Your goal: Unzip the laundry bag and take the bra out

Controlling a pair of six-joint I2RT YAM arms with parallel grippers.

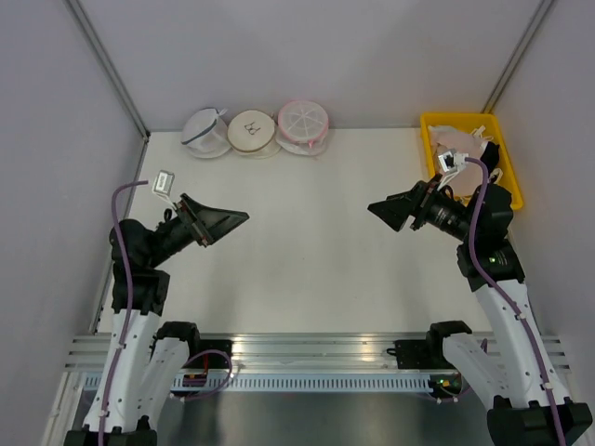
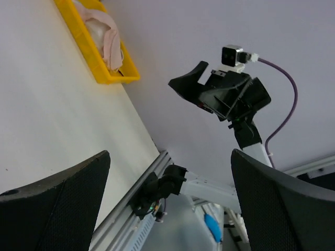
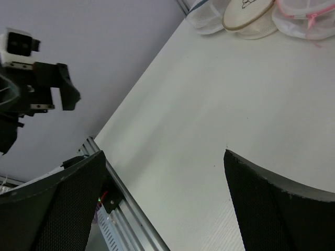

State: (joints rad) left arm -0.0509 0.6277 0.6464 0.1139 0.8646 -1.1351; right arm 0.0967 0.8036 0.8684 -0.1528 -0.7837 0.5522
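The laundry bag (image 1: 304,124), a round white mesh pouch with a pink rim and pink zipper, lies at the table's far edge, rightmost of three pouches; it also shows at the top right of the right wrist view (image 3: 306,18). The bra is not visible; the bag looks zipped. My left gripper (image 1: 230,221) is open and empty, held above the table's left side, pointing right. My right gripper (image 1: 383,210) is open and empty above the right side, pointing left. Both are far from the bag.
A beige-rimmed pouch with a drawing (image 1: 252,131) and a dark-trimmed white mesh pouch (image 1: 206,132) lie left of the laundry bag. A yellow bin (image 1: 503,149) holding pale pink garments (image 2: 107,37) stands at the far right, behind my right arm.
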